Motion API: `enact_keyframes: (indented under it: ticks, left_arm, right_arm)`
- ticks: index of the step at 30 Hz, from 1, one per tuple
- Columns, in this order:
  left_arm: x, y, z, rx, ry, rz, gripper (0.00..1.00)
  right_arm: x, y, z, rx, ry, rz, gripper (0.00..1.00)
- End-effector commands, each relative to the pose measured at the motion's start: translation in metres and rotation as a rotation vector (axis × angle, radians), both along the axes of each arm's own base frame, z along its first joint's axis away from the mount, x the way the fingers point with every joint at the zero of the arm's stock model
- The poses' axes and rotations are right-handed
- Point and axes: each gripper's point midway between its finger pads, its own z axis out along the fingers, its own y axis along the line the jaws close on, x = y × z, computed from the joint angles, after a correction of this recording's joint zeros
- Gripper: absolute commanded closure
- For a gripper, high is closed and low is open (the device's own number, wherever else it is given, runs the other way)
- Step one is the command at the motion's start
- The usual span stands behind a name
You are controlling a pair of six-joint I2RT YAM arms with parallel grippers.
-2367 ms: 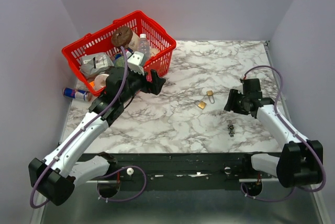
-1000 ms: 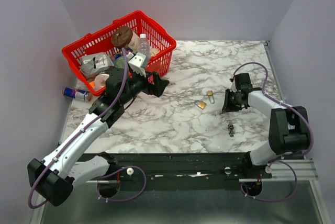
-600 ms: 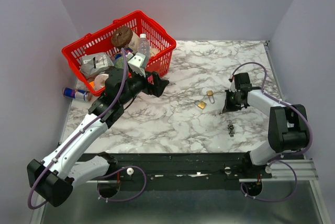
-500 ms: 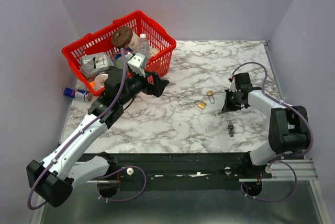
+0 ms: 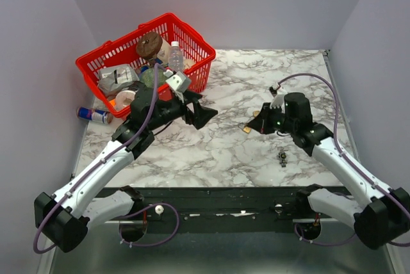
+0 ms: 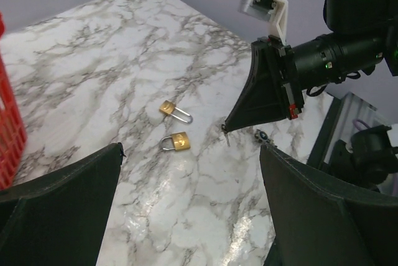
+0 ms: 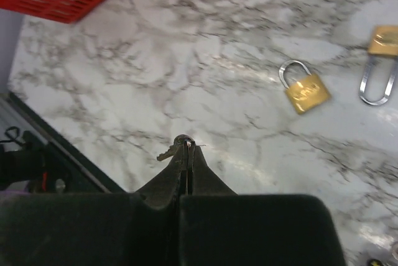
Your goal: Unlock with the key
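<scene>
Right wrist view: right gripper [image 7: 185, 148] had its 2 fingers pressed flat together, no gap visible between them. A tiny key [image 7: 166, 152] was pinched at the very tip, with the notched blade sticking out to the left and slightly down and a small round bit just above the fingertips. The key was off the counter [image 5: 256, 75], held in the air over bare marble.

2 brass padlocks lay on the counter beyond the tip: padlock 1 [image 7: 305, 94], shackle pointing up-left, and padlock 2 [image 7: 382, 41] at the frame's right edge, its long silver shackle pointing toward the camera. The padlocks were near each other but not touching. Neither touched the key or the gripper.

Left wrist view: left gripper [image 6: 189, 151] stood wide, fingers far apart with nothing between them, hovering above the counter and facing the padlocks and the right gripper. From here the right gripper's tip sat just to the right of the padlocks, clear of both, with a thin metal sliver hanging from it. A small dark item [image 6: 262, 135] lay on the counter just beside that tip; too small to identify.

Top external view: the right arm reached in from the right, its tip close to the 2 padlocks near the counter's middle. The left arm stretched from the left, its gripper near the red basket [image 5: 128, 53], which stood at the back-left corner holding assorted goods. A can [image 5: 93, 115] lay on the counter beside the basket
</scene>
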Motion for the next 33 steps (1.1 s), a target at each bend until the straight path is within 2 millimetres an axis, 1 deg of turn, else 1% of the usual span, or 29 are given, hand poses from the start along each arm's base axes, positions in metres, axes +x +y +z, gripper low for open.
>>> enact_keyframes:
  ticks: [1, 2, 3, 4, 5, 7, 8, 9, 12, 15, 18, 19, 20, 23, 26, 27, 28, 33]
  left_arm:
    - [-0.018, -0.022, 0.003, -0.037, 0.007, -0.14, 0.01]
    - [-0.018, -0.024, 0.0, -0.034, 0.017, -0.139, 0.01]
    - [-0.018, -0.024, -0.001, -0.035, 0.025, -0.137, 0.01]
    - [-0.017, -0.026, -0.003, -0.033, 0.036, -0.138, 0.01]
    - [-0.018, -0.029, -0.008, -0.029, 0.06, -0.146, 0.01]
    - [-0.018, -0.033, -0.011, -0.028, 0.084, -0.151, 0.03]
    - [-0.017, -0.035, -0.016, -0.026, 0.109, -0.153, 0.05]
    - [-0.02, -0.038, -0.017, -0.024, 0.115, -0.168, 0.07]
    - [-0.023, -0.045, -0.023, -0.008, 0.138, -0.189, 0.12]
    - [-0.024, -0.045, -0.024, -0.001, 0.143, -0.185, 0.15]
    - [-0.024, -0.045, -0.023, 0.004, 0.139, -0.181, 0.16]
    - [-0.024, -0.045, -0.024, 0.005, 0.143, -0.177, 0.16]
    - [-0.024, -0.045, -0.025, 0.006, 0.144, -0.18, 0.15]
    - [-0.026, -0.047, -0.026, 0.007, 0.151, -0.19, 0.18]
    - [-0.027, -0.049, -0.029, 0.013, 0.164, -0.196, 0.31]
    - [-0.027, -0.05, -0.029, 0.014, 0.162, -0.198, 0.39]
    - [-0.026, -0.05, -0.03, 0.017, 0.165, -0.196, 0.41]
    - [-0.027, -0.051, -0.031, 0.018, 0.167, -0.2, 0.42]
  right_arm:
    - [-0.002, 0.04, 0.081, 0.188, -0.172, 0.007, 0.99]
    - [-0.011, 0.054, 0.092, 0.213, -0.2, 0.04, 0.99]
    - [-0.013, 0.061, 0.098, 0.227, -0.217, 0.045, 0.99]
    - [-0.012, 0.064, 0.105, 0.232, -0.241, 0.024, 0.99]
    - [-0.02, 0.079, 0.115, 0.266, -0.264, 0.054, 0.99]
    - [-0.021, 0.089, 0.122, 0.281, -0.287, 0.042, 0.99]
    - [-0.028, 0.1, 0.122, 0.291, -0.282, 0.064, 0.99]
    - [-0.027, 0.105, 0.129, 0.311, -0.302, 0.067, 0.99]
    - [-0.03, 0.116, 0.134, 0.311, -0.315, 0.058, 0.99]
    - [-0.027, 0.113, 0.133, 0.314, -0.31, 0.017, 0.99]
    - [-0.023, 0.104, 0.135, 0.313, -0.326, -0.03, 0.99]
    - [-0.023, 0.098, 0.14, 0.319, -0.344, -0.051, 0.99]
    - [-0.023, 0.095, 0.141, 0.319, -0.348, -0.063, 0.99]
    - [-0.024, 0.087, 0.145, 0.324, -0.363, -0.087, 0.99]
    - [-0.025, 0.085, 0.146, 0.32, -0.365, -0.091, 0.99]
    - [-0.024, 0.084, 0.147, 0.318, -0.367, -0.095, 0.99]
    - [-0.024, 0.084, 0.145, 0.313, -0.365, -0.099, 0.99]
    - [-0.025, 0.086, 0.143, 0.313, -0.356, -0.086, 0.99]
